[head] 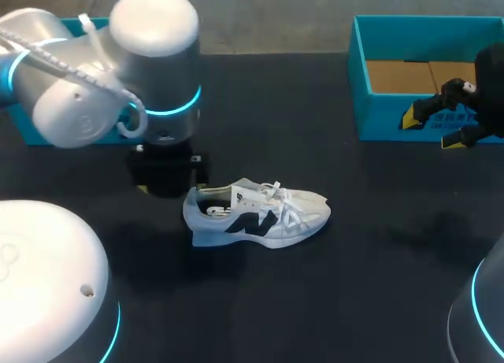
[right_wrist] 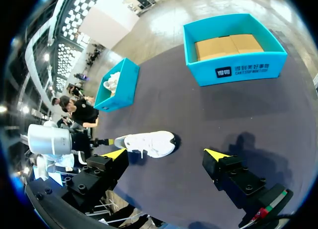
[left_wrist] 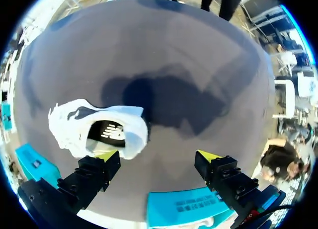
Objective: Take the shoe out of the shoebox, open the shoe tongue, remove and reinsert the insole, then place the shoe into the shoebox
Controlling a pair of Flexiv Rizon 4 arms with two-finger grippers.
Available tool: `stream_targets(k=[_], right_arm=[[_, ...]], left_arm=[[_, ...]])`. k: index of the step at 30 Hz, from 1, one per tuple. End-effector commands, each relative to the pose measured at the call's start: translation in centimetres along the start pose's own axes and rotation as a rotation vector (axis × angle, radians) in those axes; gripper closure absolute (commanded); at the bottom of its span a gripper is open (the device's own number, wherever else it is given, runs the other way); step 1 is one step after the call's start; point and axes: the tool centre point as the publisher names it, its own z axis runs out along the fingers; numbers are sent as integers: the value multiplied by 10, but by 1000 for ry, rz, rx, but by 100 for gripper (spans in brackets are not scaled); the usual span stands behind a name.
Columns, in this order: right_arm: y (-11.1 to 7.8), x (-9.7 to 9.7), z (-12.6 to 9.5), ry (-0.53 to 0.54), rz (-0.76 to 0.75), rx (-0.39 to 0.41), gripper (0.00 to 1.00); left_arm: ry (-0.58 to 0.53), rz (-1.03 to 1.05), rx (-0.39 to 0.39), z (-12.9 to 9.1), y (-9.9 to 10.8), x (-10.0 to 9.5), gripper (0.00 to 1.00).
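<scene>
Out of the shoebox (head: 378, 115) and standing on its sole near the middle of the dark table (head: 315, 300): white sneaker (head: 260, 216), toe toward the right, heel toward the left, well apart from the box and so open to work from either end. Left gripper (left_wrist: 158, 155) in motion just behind the heel, fingers spread wide with nothing between them, the shoe's mouth just ahead of one yellow tip rather than in the gap. Likely moving there because the collar is the way in to the insole (left_wrist: 108, 133), visible as a dark printed patch down inside the opening and seemingly seated in place. Tongue (head: 241, 196) rising above the laces (head: 276, 191); cannot tell how far it has been pulled open. Right gripper (right_wrist: 165, 154) held back at the front wall of the shoebox, well away from the toe, fingers likewise apart and gripping nothing; probably kept clear to leave the heel end free, yet near enough to come in and steady the toe. Shoebox itself empty, cardboard floor showing, ready for the return. Second teal box (right_wrist: 117, 85) at the far left of the table, with something white inside. Judged stage: removal done, tongue and insole work to come. Main risk: a light shoe sliding on the table if pulled at from one end only.
</scene>
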Motion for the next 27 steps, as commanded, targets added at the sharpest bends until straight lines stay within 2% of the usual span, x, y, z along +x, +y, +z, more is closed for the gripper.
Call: stream_targets(k=[1,21,23,24,26,27], right_arm=[[0,0,1,-2,1,-1,0],[0,0,1,-2,1,-1,0],[0,0,1,-2,1,-1,0],[0,0,1,-2,1,-1,0],[0,0,1,-2,1,-1,0],[0,0,1,-2,1,-1,0]], left_arm=[[-64,5,-1,-5,0,13,0],[-64,5,-1,-5,0,13,0],[-59,-12,11,-3,-2,12,0],[-64,-64,85,-2,-3,13,0],[-61,-83,111,-1,-3,13,0],[-77,-131,155,-3,-1,14,0]])
